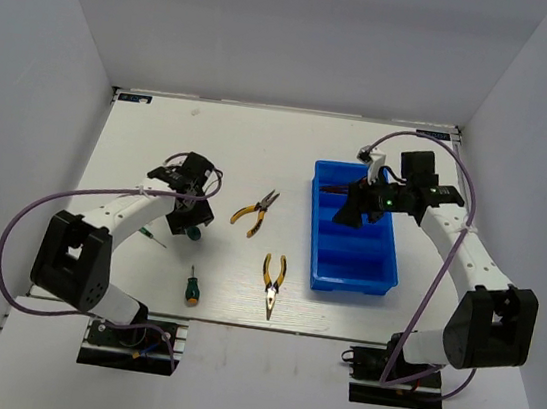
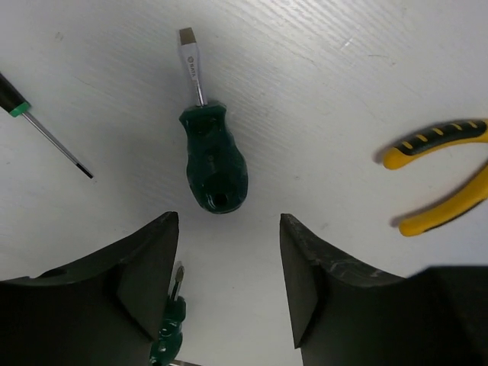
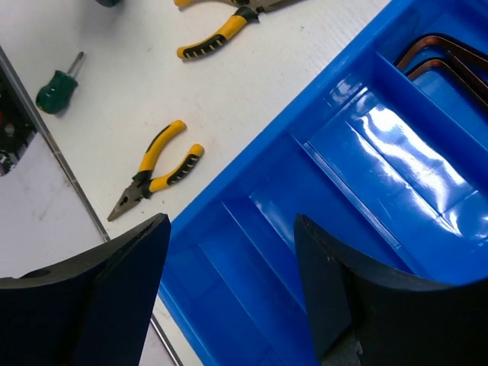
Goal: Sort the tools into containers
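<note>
My left claw (image 2: 229,282) hangs released over the table (image 1: 261,142) toward its left edge, with nothing between the fingers. Just ahead of it a stubby green-handled screwdriver (image 2: 213,164) lies flat. A thin green-tipped screwdriver (image 2: 46,130) lies nearer the left edge, and a second stubby screwdriver (image 1: 190,287) sits by the near edge. Mid-table rest one pair of pliers (image 1: 255,212) and another pair of pliers (image 1: 272,283), the latter closer to the near edge. My right claw (image 3: 229,282) is spread wide and empty above the blue tray (image 3: 259,152), which sits toward the right edge. Hex keys (image 3: 435,57) lie in its farthest compartment.
</note>
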Available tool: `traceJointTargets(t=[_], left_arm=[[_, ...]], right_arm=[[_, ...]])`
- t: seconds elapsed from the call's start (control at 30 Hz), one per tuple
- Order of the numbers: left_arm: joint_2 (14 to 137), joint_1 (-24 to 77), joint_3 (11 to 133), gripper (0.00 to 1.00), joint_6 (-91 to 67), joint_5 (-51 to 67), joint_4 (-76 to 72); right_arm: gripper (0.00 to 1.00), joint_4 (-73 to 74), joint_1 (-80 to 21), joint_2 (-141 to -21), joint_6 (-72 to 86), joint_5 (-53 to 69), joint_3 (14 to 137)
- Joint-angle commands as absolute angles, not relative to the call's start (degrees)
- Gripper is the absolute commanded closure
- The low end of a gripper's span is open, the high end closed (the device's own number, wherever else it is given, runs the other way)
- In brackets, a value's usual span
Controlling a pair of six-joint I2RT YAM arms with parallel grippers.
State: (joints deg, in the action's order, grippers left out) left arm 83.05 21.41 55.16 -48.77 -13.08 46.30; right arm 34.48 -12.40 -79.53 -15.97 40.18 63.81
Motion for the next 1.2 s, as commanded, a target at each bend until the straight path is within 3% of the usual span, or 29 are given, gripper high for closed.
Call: traceJointTargets(t=[0.0, 0.33, 0.4, 0.47, 0.67, 0.7, 0.73, 0.77, 0.8, 0.9, 0.97, 1.03, 1.1, 1.17], left_arm=[[84.98, 21.18, 54.23, 0.34, -50.01, -15.21, 45.70], [91.93, 20.13, 54.92, 0.32, -49.48, -17.49, 42.71], [92.98, 20.13, 54.93, 0.36, -49.48, -17.49, 42.71], [93.69, 20.13, 55.46, 0.45, -48.87, -17.49, 42.71], [91.68, 20.13, 55.46, 0.89, -46.95, -17.49, 43.33], [90.71, 21.26, 56.33, 0.95, -45.54, -17.49, 43.33], [89.49, 21.27, 57.82, 1.00, -43.44, -16.27, 42.20], [88.52, 22.05, 58.44, 1.00, -40.63, -13.82, 40.45], [86.24, 22.06, 58.45, 1.00, -34.17, -7.53, 38.25], [83.50, 23.29, 62.13, 1.00, -19.11, 7.78, 29.38], [82.27, 24.07, 63.01, 1.00, -13.29, 15.96, 22.26], [83.40, 24.61, 66.17, 1.00, -4.98, 33.85, 18.04], [87.33, 26.44, 70.28, 1.00, -0.55, 49.48, 12.32], [90.51, 27.68, 73.98, 1.00, 1.05, 52.11, 11.25]], right_arm=[[0.28, 31.82, -12.04, -78.13, -13.36, 42.71, 62.85], [0.28, 32.35, -10.99, -74.01, -12.13, 44.74, 60.74], [0.28, 31.99, -10.81, -72.52, -11.69, 44.83, 60.03], [0.28, 31.47, -10.46, -71.20, -11.17, 45.09, 59.06], [0.27, 31.99, -9.67, -68.47, -11.33, 46.49, 58.01], [0.34, 32.17, -9.76, -68.12, -11.60, 46.93, 57.92], [0.54, 32.60, -9.76, -67.59, -12.04, 47.63, 57.66], [0.89, 33.65, -9.76, -67.50, -14.74, 47.90, 57.74], [1.00, 34.18, -9.76, -66.89, -15.72, 47.81, 57.48], [1.00, 33.33, -9.40, -64.87, -18.28, 46.77, 56.69], [0.86, 30.69, -9.23, -63.55, -16.54, 42.99, 55.72], [0.73, 29.89, -9.05, -62.23, -16.09, 37.73, 55.03], [0.73, 28.39, -8.88, -61.61, -15.12, 33.51, 54.76], [0.73, 27.86, -8.44, -61.26, -14.25, 28.93, 54.67]])
